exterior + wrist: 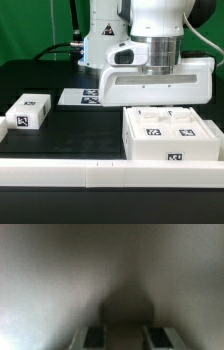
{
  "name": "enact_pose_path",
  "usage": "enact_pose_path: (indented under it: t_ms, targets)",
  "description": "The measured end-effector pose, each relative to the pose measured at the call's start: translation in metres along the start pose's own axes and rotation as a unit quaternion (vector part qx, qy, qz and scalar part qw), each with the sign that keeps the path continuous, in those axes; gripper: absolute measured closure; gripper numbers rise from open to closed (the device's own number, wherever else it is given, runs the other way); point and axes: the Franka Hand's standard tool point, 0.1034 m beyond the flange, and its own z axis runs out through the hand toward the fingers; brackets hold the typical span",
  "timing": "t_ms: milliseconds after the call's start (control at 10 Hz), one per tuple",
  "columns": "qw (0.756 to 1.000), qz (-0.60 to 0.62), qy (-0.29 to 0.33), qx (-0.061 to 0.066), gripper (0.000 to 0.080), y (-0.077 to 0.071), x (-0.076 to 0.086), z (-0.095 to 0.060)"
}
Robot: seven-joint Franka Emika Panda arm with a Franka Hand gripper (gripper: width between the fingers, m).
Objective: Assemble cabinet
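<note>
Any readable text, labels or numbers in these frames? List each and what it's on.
None readable. Only black-and-white square tags, no letters or digits: on the cabinet body, the small block and the marker board, and a triangular label on the robot arm. Wrist view is too blurred to show any.

Looks like the cabinet body [172, 140] and small block [28, 110] are smooth matte white plastic, worktop [70, 135] is matte black.
</note>
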Motion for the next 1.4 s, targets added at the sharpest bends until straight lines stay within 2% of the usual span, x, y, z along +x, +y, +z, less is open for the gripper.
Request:
enact_pose_path:
  t_ms: [400,500,800,900,1000,1100,1300,1400]
  targets:
    - [1.0,-0.002,-0.012,0.003,0.0627,-0.004,0.004,-0.035]
    - [1.0,-0.002,-0.013,0.003,0.0627,-0.003,0.002,-0.029]
    - [1.0,-0.003,-0.015,0.003,0.0628,-0.005,0.0,-0.027]
    - [1.0,0.002,-0.003,0.003,0.0628,-0.013,-0.004,-0.024]
    - [1.0,-0.005,-0.021,0.003,0.0628,-0.013,-0.002,-0.039]
    - [1.0,-0.008,-0.022,0.004,0.0629,-0.01,0.01,-0.057]
    - [1.0,-0.01,-0.026,0.005,0.0631,-0.009,0.02,-0.071]
    - [1.0,-0.01,-0.023,0.004,0.0631,-0.009,0.02,-0.07]
